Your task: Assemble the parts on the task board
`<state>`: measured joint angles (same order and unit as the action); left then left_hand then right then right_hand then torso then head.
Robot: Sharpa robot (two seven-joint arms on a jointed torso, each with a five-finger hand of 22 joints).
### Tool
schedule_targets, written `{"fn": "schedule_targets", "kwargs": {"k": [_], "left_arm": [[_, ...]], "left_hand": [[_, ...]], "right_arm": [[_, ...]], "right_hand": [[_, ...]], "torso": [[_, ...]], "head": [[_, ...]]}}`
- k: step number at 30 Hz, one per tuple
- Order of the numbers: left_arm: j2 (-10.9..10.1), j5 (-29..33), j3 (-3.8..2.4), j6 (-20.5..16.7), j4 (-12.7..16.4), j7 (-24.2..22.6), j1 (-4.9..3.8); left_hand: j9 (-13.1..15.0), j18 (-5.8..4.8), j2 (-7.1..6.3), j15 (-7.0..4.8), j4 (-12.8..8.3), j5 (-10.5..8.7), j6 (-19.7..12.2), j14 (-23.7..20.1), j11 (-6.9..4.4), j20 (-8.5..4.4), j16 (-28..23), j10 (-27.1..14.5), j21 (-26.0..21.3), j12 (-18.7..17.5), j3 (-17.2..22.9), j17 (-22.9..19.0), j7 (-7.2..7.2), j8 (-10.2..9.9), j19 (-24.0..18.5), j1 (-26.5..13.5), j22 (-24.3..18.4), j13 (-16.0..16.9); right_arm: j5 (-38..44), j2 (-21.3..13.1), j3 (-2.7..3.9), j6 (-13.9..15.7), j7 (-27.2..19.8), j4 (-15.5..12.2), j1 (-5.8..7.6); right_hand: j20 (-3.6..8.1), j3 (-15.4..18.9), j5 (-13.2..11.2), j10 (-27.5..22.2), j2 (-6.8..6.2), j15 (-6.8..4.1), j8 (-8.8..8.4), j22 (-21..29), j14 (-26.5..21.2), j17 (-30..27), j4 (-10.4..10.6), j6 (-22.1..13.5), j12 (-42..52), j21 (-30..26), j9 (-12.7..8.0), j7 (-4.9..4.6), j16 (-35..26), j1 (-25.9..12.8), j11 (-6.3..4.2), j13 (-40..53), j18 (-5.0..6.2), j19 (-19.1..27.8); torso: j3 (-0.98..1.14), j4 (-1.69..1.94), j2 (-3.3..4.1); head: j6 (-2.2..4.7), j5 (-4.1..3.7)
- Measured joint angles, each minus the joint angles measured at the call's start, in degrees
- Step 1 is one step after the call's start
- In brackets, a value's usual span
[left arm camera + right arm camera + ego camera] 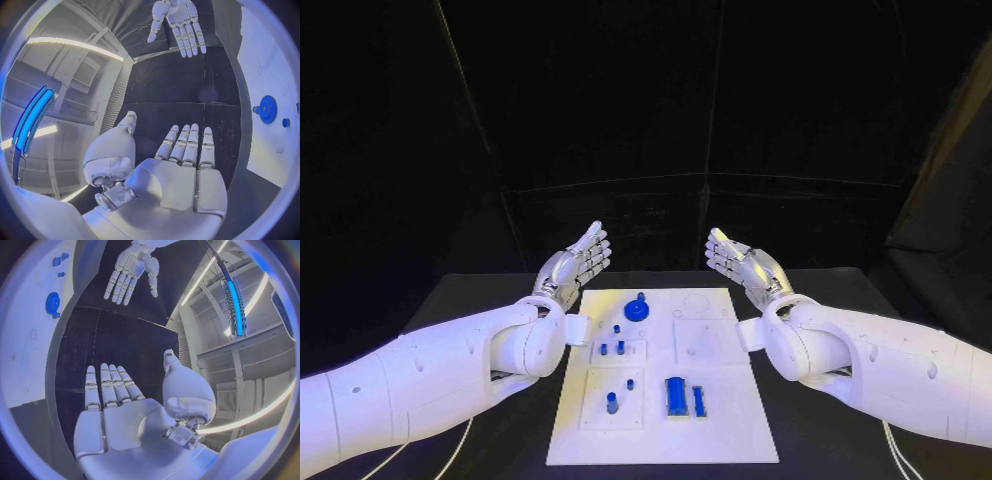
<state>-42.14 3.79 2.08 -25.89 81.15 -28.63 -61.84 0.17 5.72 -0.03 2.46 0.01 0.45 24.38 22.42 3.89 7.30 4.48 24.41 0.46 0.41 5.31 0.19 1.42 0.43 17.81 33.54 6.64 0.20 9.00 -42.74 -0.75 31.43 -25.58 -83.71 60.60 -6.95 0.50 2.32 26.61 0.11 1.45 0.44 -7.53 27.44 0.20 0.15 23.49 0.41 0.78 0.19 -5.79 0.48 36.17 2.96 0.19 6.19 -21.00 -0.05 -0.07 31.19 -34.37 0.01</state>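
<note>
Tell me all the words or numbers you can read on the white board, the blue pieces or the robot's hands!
There are none to read. The task board is plain white, the blue gear and other blue parts bear no marks, and the left hand and right hand show no lettering.
</note>
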Motion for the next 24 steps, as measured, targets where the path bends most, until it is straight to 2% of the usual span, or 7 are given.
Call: {"fn": "schedule_targets", "kwargs": {"k": [4, 6, 8, 10, 12, 18, 24], "left_arm": [[-1.4, -0.9, -1.08, -5.9, 4.5, -0.1, 0.93], [-1.7, -1.2, -1.38, -8.0, 5.8, -0.1, 1.22], [-2.1, -1.6, -1.66, -10.1, 7.1, -0.1, 1.46], [-2.4, -1.9, -1.89, -12.3, 8.1, -0.1, 1.65], [-2.5, -2.2, -1.95, -13.7, 8.5, -0.2, 1.74], [-2.5, -2.6, -1.98, -16.2, 8.7, -0.2, 1.77], [-2.5, -2.8, -1.98, -17.1, 8.7, -0.2, 1.77]], "left_hand": [[0.0, -2.65, 0.02, -1.21, 0.0, 0.0, -3.8, -3.5, -1.87, -1.14, -2.1, -3.8, 0.0, 0.0, -2.4, -0.1, -0.7, 0.0, -2.8, -5.2, -1.0, -0.1], [0.0, -2.66, 0.02, -1.44, 0.0, 0.0, -4.9, -4.5, -2.26, -1.44, -2.6, -4.9, 0.0, 0.0, -3.0, -0.1, -0.83, 0.0, -3.6, -6.7, -1.7, -0.1], [0.0, -3.59, 0.03, -1.79, 0.1, 0.0, -6.6, -6.1, -2.76, -2.28, -3.2, -6.7, -0.2, 0.0, -3.7, -0.1, -1.03, -0.2, -4.9, -9.1, -3.1, -0.1], [-0.1, -3.6, 0.04, -1.94, 0.0, 0.0, -7.9, -7.2, -3.01, -3.27, -3.4, -7.9, -0.2, 0.0, -3.9, -0.1, -1.11, -0.2, -5.9, -10.8, -4.0, -0.1], [-0.1, -4.48, 0.04, -2.12, 0.0, -0.23, -9.4, -8.6, -3.32, -4.43, -3.7, -9.4, -0.2, 0.0, -4.4, -0.1, -1.22, -0.2, -7.0, -12.9, -4.8, -0.1], [-0.1, -4.49, 0.04, -2.35, 0.0, -0.23, -12.7, -11.7, -3.69, -6.52, -4.1, -12.7, -0.2, -0.2, -4.7, -0.1, -1.35, -0.2, -9.1, -17.5, -6.0, -0.1], [-0.1, -4.49, 0.04, -2.37, 0.0, -0.23, -15.2, -14.0, -3.8, -7.01, -4.1, -15.2, -0.2, -0.2, -5.0, -0.1, -1.33, -0.2, -11.0, -20.9, -6.3, -0.1]], "right_arm": [[-3.3, -1.2, 0.47, 4.7, -1.1, -4.0, -0.36], [-4.3, -1.6, 0.54, 6.2, -1.5, -4.9, -0.43], [-5.4, -1.8, 0.67, 7.6, -1.9, -5.6, -0.51], [-6.3, -1.9, 0.68, 9.0, -2.3, -6.0, -0.51], [-6.9, -1.9, 0.68, 9.7, -2.5, -6.0, -0.52], [-8.1, -1.9, 0.68, 11.2, -3.0, -6.1, -0.53], [-8.6, -1.9, 0.68, 11.8, -3.2, -6.1, -0.53]], "right_hand": [[1.08, -0.1, -1.1, -4.1, -0.04, -0.72, 0.0, 1.2, -4.2, -0.1, -0.1, -3.4, 0.0, -0.1, -0.1, 2.2, -0.2, -5.6, -1.54, -0.1, -0.92, 3.2], [1.37, -0.1, -1.3, -5.3, -0.07, -0.85, 0.0, 1.5, -5.4, -0.1, -0.1, -4.6, 0.0, -0.3, -0.1, 2.75, -0.2, -7.1, -1.75, -0.1, -0.96, 4.1], [2.54, -0.1, -1.5, -7.1, -0.07, -1.03, -0.18, 2.0, -7.4, -0.1, -0.1, -6.3, 0.0, -0.4, -0.1, 3.67, -0.2, -9.7, -2.15, -0.1, -2.79, 5.6], [3.59, -0.1, -1.6, -8.5, -0.08, -1.15, -0.21, 3.0, -8.8, -0.1, -0.1, -7.4, 0.0, -0.4, -0.1, 4.21, -0.2, -11.5, -2.36, -0.1, -3.15, 6.7], [4.6, -0.1, -1.7, -9.9, -0.08, -1.24, -0.22, 4.2, -10.2, -0.1, -0.1, -8.7, -0.1, -0.4, -0.1, 4.65, -0.2, -13.4, -2.46, -0.1, -4.04, 7.7], [6.16, -0.1, -2.0, -13.7, -0.1, -1.39, -0.22, 6.4, -14.1, -0.1, -0.1, -12.1, -0.2, -0.4, -0.1, 5.37, -0.2, -18.6, -2.78, -0.1, -4.93, 10.7], [6.67, -0.1, -2.0, -16.5, -0.09, -1.42, -0.22, 7.1, -17.0, -0.1, -0.1, -14.6, -0.2, -0.4, -0.1, 5.61, -0.2, -22.4, -2.96, -0.1, -4.92, 12.8]], "torso": [[0.03, 0.04, -0.01], [0.03, 0.04, -0.01], [0.04, 0.05, -0.02], [0.04, 0.06, -0.02], [0.05, 0.07, -0.02], [0.05, 0.07, -0.02], [0.05, 0.07, -0.02]], "head": [[0.0, 0.0], [0.0, 0.0], [0.0, 0.0], [0.0, 0.0], [0.0, 0.0], [0.01, 0.0], [0.01, 0.01]]}}
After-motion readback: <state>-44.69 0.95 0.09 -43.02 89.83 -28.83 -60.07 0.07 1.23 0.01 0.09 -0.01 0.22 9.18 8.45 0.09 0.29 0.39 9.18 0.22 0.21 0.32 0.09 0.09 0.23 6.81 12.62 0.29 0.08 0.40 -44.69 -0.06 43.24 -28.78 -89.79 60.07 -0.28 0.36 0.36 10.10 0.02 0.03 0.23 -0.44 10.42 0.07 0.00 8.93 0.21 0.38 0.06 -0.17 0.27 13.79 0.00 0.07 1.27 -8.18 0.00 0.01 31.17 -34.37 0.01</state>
